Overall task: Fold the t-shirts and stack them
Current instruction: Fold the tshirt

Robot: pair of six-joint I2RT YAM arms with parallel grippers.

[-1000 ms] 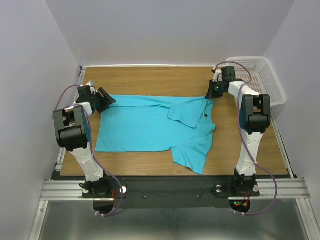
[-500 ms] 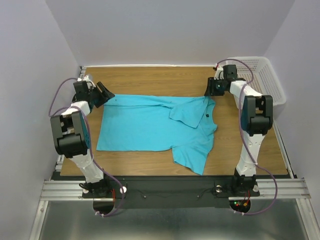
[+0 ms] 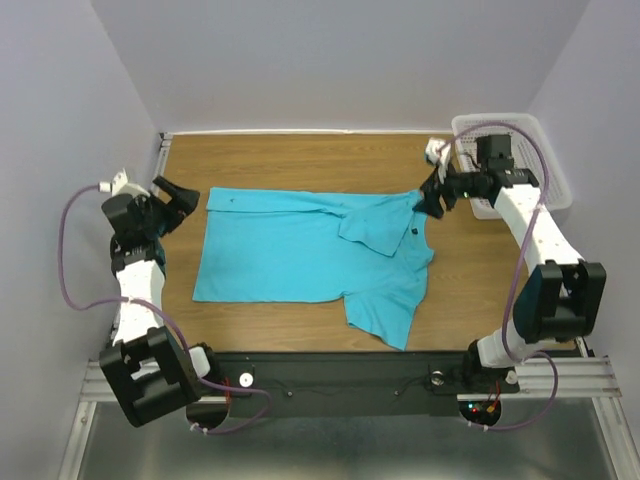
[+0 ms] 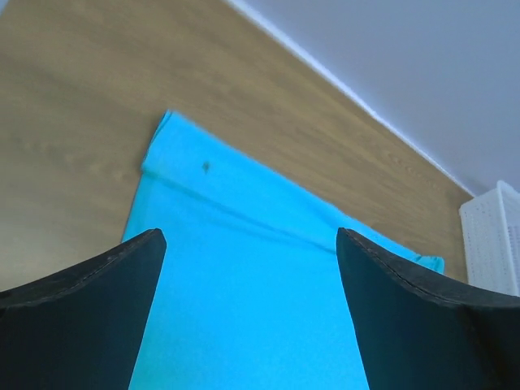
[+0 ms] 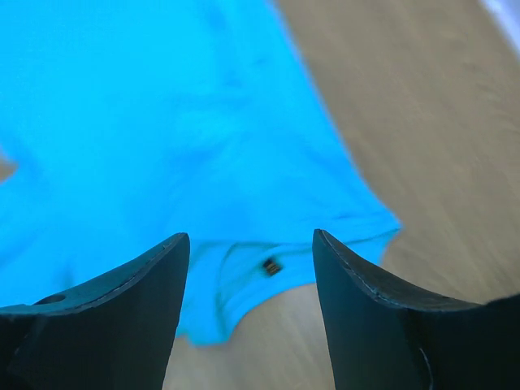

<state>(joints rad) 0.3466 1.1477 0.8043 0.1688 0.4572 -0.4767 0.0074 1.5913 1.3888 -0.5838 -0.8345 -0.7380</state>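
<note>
Turquoise shirt (image 3: 300,250) lies spread flat on the table (image 3: 300,160), off to the left of the white mesh basket (image 3: 545,150), with its collar end towards the basket and its hem end farthest from it. One sleeve (image 3: 372,225) looks turned in over the chest, beside the small dark mark (image 3: 411,232). The other sleeve (image 3: 382,315) sticks out from the body, on the side away from the basket's corner of the table. I read that as laid out with at most one fold begun. The body is not yet folded and nothing is stacked. I see only this one shirt, so I cannot say whether any others are waiting.

My right gripper (image 3: 432,197) sits between the basket and the shirt, over the shirt corner nearest the basket. Its wrist view shows the fingers (image 5: 106,325) apart with nothing between them, the cloth lying loose beyond.

My left gripper (image 3: 178,203) is on the opposite side of the shirt from the basket, just off the hem corner and apart from the cloth. Its fingers (image 4: 81,317) are spread wide and hold nothing.

By my judgement, nearly all of the folding remains to be done.
</note>
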